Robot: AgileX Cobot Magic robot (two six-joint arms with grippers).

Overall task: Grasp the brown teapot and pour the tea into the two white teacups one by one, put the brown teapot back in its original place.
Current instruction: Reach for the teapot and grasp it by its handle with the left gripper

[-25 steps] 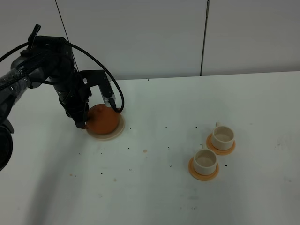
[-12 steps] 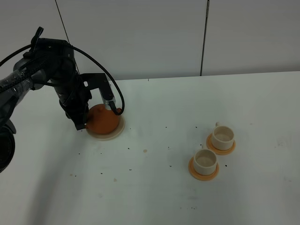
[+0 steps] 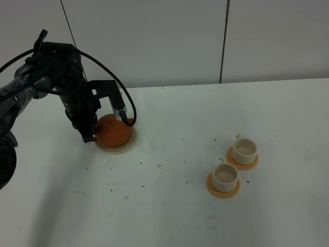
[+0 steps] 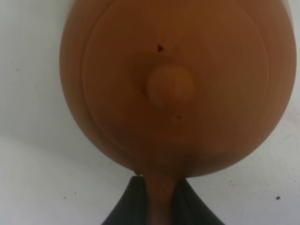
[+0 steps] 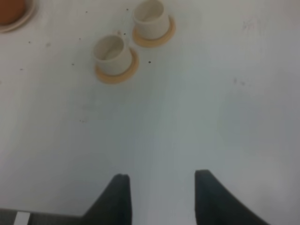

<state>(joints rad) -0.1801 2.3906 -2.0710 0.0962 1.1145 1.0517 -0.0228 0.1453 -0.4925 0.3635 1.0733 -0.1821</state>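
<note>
The left gripper [image 4: 160, 192], jaws clamped narrow on the handle of the brown teapot [image 4: 173, 93], should lift it level and straight up off the saucer [image 3: 122, 150] to avoid spilling.

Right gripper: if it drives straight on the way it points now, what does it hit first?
Probably the bare table: the right gripper, jaws open, aims at plain white surface. The near cup and far cup sit off to one side of that line. Depth is unclear.

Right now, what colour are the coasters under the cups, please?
Orange coasters; clearest in right wrist view.
</note>
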